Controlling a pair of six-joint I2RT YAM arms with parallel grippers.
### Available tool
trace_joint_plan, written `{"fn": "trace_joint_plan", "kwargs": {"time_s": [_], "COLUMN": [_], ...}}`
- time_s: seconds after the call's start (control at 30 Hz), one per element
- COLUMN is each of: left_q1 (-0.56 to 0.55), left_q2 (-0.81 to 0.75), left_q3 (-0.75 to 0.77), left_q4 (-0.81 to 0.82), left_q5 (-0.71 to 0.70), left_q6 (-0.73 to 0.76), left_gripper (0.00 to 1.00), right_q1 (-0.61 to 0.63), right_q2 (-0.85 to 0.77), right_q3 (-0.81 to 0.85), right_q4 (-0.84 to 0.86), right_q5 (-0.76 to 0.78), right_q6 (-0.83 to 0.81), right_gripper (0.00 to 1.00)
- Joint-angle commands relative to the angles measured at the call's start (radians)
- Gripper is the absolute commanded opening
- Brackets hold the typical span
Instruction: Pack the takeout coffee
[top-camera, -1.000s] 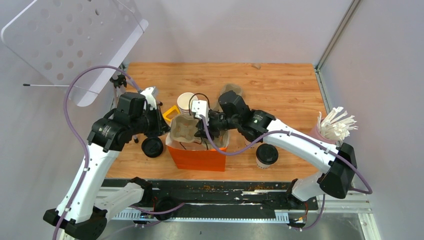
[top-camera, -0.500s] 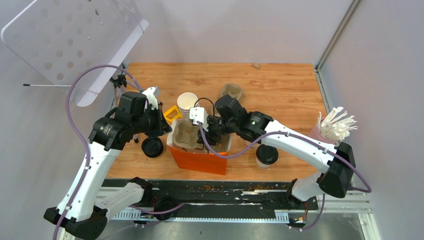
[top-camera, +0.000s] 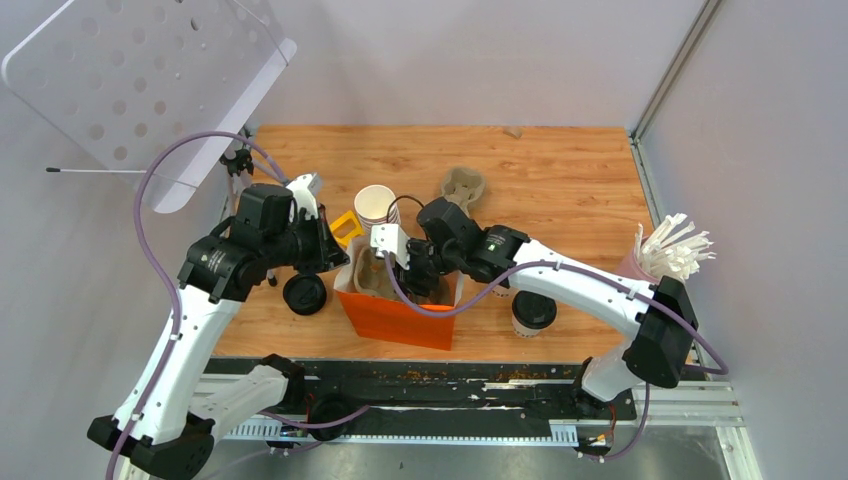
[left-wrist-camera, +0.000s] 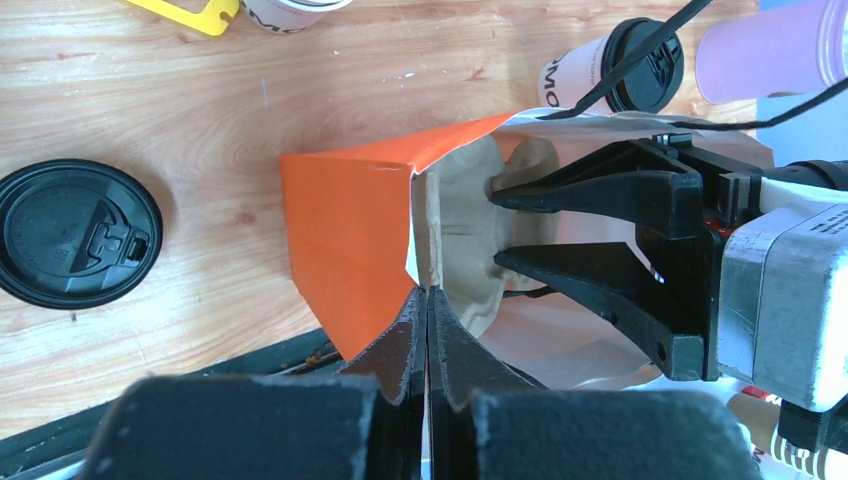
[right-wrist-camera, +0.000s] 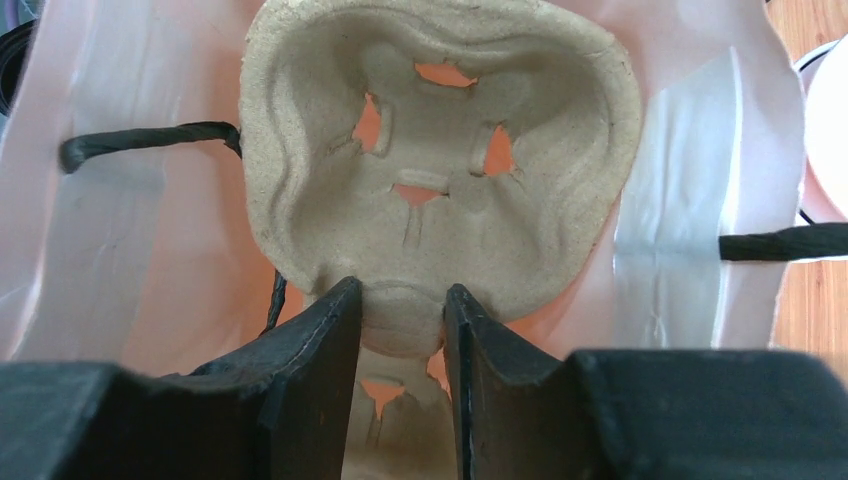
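With the left gripper (left-wrist-camera: 427, 300) pressed shut on the rim of the bag (top-camera: 395, 318) and the right gripper (right-wrist-camera: 402, 300) pinching the tray (right-wrist-camera: 440, 150) inside it, the coffee (top-camera: 533, 311) stands right of the bag, probably crushable and best held mid-wall below its lid.

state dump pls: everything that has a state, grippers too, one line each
left gripper: shut on bag rim
right gripper: closed on cup carrier's narrow middle
bag: upright, mouth open
cup carrier: tilted on edge, in bag mouth
coffee: lidded, upright on table, outside bag
loose lid: flat on table, on no cup
cup stack: upright, lidless
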Motion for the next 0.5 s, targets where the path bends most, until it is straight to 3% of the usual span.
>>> {"fn": "trace_joint_plan", "kwargs": {"time_s": [0.0, 0.47], "left_q1": [0.001, 0.001], "left_q2": [-0.014, -0.001], "left_q3": [-0.013, 0.003], "left_q4": [0.038, 0.009], "left_q5": [0.029, 0.021], "left_q6": [-0.018, -0.02], "left_gripper": [0.0, 0.02], "right_q1": [0.012, 0.032], "right_q2": [-0.002, 0.002], "right_q3": [0.014, 0.053], "right_q4": [0.009, -0.078], "right_q5": [0.02, 0.09], "right_q6": [-0.018, -0.008], "right_gripper": [0.36, 0.34]}}
